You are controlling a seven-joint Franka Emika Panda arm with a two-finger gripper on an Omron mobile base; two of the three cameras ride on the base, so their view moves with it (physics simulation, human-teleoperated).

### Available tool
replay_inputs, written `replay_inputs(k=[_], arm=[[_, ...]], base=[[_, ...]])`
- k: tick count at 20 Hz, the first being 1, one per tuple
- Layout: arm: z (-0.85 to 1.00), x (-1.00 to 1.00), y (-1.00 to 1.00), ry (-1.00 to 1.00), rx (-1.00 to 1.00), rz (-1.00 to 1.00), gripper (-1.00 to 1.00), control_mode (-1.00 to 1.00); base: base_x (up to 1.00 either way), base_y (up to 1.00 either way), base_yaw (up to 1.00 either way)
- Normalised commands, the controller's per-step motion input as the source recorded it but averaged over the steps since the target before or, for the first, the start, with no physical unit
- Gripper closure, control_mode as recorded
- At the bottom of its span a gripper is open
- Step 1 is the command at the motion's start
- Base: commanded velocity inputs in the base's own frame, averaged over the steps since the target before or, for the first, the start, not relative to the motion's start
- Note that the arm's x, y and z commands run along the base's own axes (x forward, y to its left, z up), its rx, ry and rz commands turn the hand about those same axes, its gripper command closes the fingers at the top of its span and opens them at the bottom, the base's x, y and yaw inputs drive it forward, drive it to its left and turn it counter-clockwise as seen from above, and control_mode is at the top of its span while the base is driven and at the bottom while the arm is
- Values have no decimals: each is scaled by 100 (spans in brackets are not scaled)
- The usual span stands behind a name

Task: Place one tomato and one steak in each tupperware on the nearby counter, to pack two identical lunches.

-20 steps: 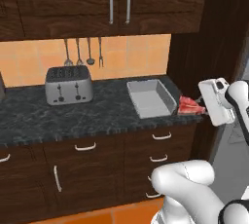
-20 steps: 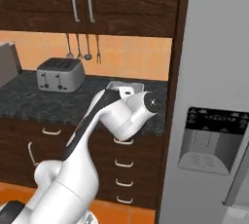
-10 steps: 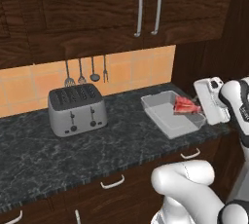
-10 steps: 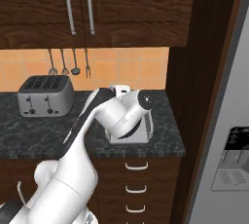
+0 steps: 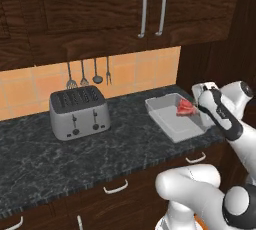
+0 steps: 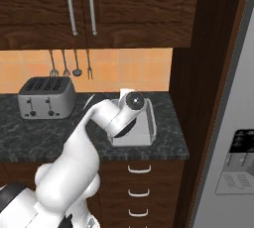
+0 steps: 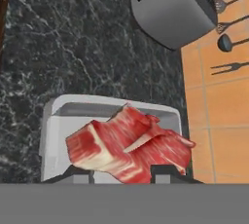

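One steak (image 7: 129, 145) sits clamped between the fingertips (image 7: 168, 171) of the gripper (image 7: 121, 172); in the hand view we see the red, white-marbled slab lying across both dark tips, with the jaws drawn in close against it. We note that the steak hangs above the tupperware (image 7: 53, 121), whose pale rim and far wall show behind and beneath the meat. From this angle we cannot say for sure whether the meat touches the tub's floor or is held just clear of it.

In the left base view we find the same tupperware (image 5: 165, 119) on the counter (image 5: 75, 154), near its right end, with the steak (image 5: 185, 107) at the tub's right side against the gripper (image 5: 196, 109). The toaster (image 5: 79, 112) stands well apart to the left on the same counter, and four utensils (image 5: 89, 74) hang on the orange tiled wall behind it.

In the right base view the arm's wrist covers most of the tupperware (image 6: 149, 134); we see its right wall near the counter's (image 6: 30, 138) end, beside the tall dark wood panel (image 6: 198, 73).
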Motion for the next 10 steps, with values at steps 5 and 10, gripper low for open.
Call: replay_inputs(k=[5,10], arm=[[-27,62,-35,7,0,-6,100,-100],[-3,60,-19,26,0,0,100,-100]], base=[[0,0,0],[0,0,0]])
